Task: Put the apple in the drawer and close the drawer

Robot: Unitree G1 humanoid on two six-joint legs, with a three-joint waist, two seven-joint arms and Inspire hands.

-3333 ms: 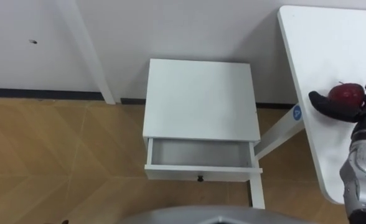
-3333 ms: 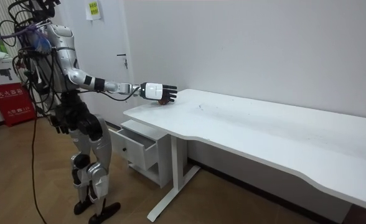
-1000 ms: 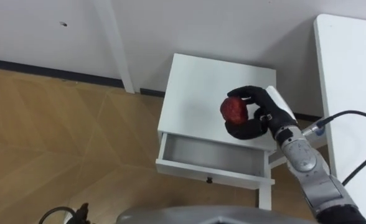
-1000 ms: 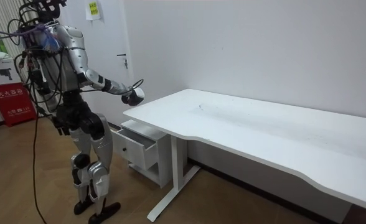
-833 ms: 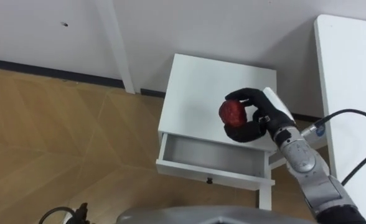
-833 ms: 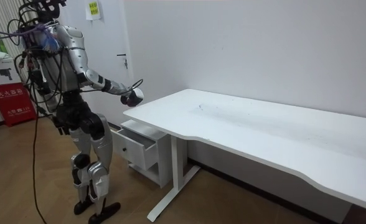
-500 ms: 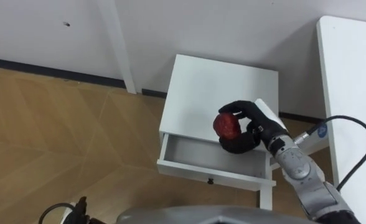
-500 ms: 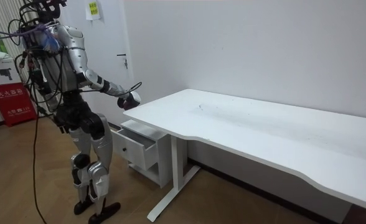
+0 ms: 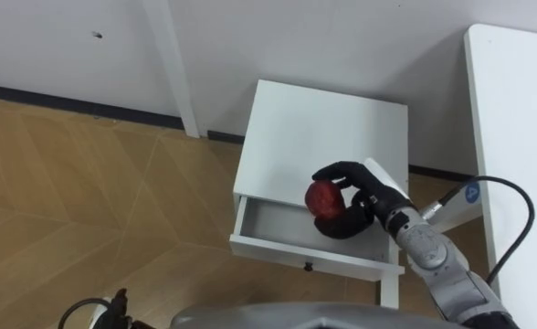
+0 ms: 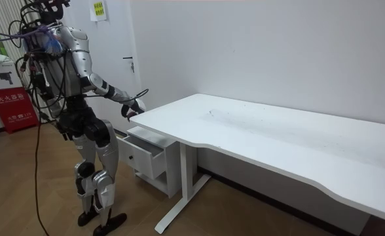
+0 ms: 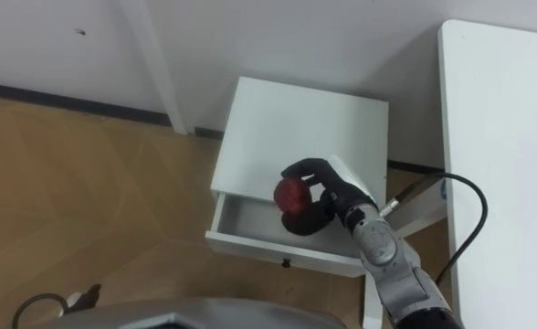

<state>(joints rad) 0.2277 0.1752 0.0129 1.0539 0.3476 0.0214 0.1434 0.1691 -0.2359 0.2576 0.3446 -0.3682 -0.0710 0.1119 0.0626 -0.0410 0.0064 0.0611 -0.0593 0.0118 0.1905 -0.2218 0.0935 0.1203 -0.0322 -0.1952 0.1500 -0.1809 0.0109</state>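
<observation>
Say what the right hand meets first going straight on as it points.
Probably the floor of the open drawer: the right hand, curled round the apple, hangs over it, pointing left and down. Depth is unclear; the front edge of the nightstand could come first.

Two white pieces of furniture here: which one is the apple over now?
The small cabinet with the open drawer, not the big desk on the right. The right robot hand holds the apple at its front edge, above the drawer.

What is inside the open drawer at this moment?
The visible floor of the drawer looks bare. The right hand, curled round the apple, hangs above it and covers the part beneath.
</observation>
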